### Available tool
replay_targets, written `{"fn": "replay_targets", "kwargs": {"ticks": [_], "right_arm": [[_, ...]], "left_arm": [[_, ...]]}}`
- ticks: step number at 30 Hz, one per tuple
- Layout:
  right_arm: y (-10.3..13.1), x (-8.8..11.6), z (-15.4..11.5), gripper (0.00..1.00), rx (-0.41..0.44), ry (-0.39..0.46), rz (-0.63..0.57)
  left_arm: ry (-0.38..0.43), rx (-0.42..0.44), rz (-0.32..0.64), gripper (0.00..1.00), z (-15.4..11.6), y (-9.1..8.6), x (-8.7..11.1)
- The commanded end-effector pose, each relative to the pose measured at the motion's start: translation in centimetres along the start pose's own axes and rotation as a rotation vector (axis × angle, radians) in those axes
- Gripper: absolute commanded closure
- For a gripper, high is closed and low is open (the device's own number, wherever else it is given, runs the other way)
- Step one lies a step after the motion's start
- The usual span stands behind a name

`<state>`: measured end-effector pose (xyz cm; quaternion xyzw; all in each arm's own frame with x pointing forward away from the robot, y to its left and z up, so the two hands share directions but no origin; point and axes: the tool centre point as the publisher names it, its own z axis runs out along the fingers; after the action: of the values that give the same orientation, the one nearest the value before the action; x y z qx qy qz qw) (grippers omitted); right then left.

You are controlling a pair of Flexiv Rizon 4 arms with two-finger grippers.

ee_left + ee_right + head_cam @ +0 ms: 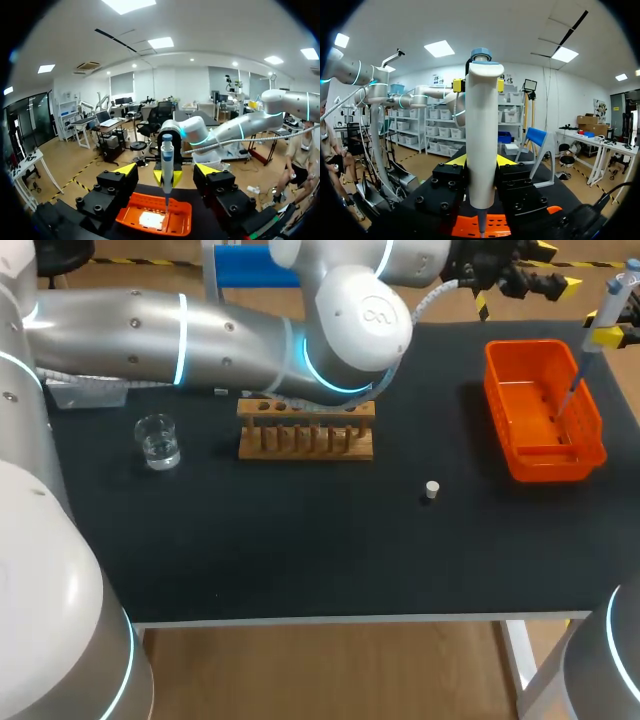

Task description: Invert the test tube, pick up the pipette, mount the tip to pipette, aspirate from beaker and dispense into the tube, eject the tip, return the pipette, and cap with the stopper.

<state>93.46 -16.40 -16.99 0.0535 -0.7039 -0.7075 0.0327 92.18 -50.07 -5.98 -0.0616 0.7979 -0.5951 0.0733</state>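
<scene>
Pipette (481,140), pinched upright in the right gripper (481,161), points into the orange tray (510,227) beneath; left gripper (167,171) stands spread opposite; tip step appears in hand, next requiring the left gripper to close and move in to the pipette's top.

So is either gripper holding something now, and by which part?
The right gripper holds the pipette by its white body, upright above the orange bin. The left gripper is open and holds nothing.
</scene>
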Motion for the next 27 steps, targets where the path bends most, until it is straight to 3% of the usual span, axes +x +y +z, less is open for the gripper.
{"fn": "replay_targets", "kwargs": {"ticks": [1,27], "right_arm": [[0.1,0.0,0.0,1.0,0.003,0.001,0.0],[0.1,0.0,0.0,1.0,0.003,0.001,0.0]], "left_arm": [[0.01,0.003,0.005,1.0,1.7,-0.5,-0.3],[0.048,0.111,0.019,1.0,5.6,-1.8,-0.1]]}}
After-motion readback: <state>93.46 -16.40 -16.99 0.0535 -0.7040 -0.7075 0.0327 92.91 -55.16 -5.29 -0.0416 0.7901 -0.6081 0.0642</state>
